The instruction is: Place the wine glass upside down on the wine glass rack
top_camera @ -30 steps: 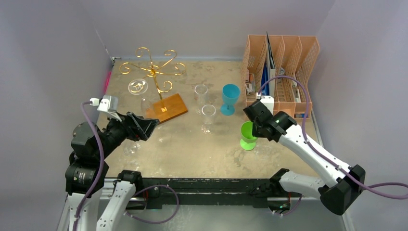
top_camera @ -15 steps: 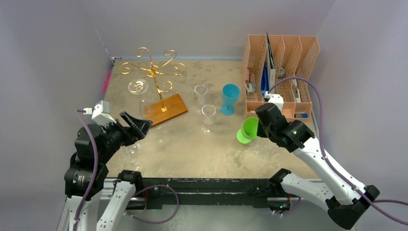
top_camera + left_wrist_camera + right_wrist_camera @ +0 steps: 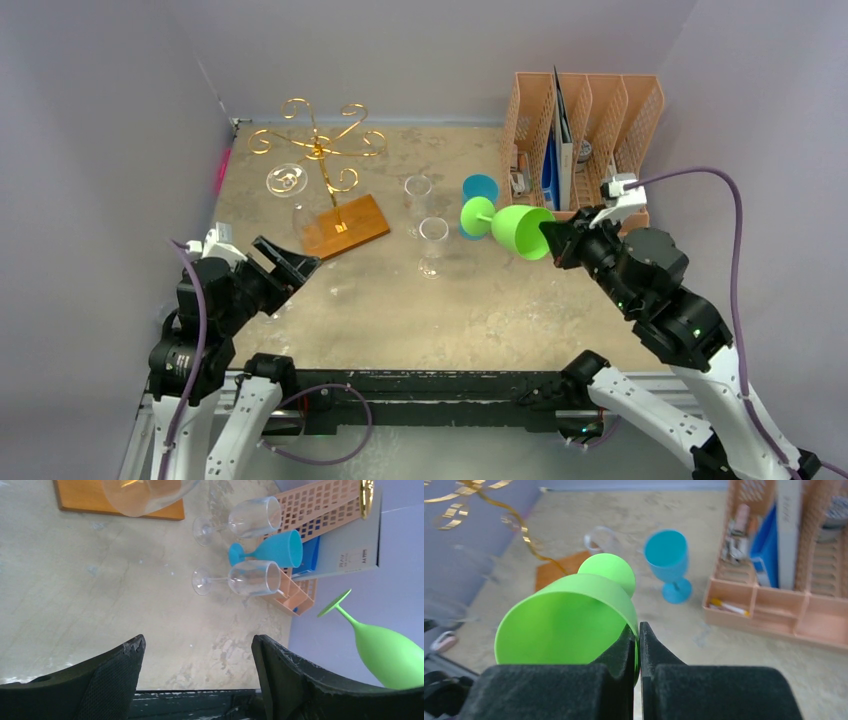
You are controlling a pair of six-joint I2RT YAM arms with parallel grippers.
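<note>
My right gripper is shut on the rim of the green wine glass, one finger inside the bowl and one outside. The glass hangs above the table on its side, foot pointing left toward the wine glass rack. The right wrist view looks into its open bowl past the closed gripper. The rack is gold wire on a brown wooden base, and a clear glass hangs upside down from one arm. My left gripper is open and holds nothing, near the table's front left; its wrist view shows only bare table between the fingers.
Two clear wine glasses stand mid-table. A blue goblet stands just behind the held glass's foot. The orange file organiser fills the back right corner. Grey walls close in the left, back and right sides.
My right arm has lifted the green glass off the table and tipped it sideways, foot to the left. The left arm has come down a little and turned its gripper, still open.
</note>
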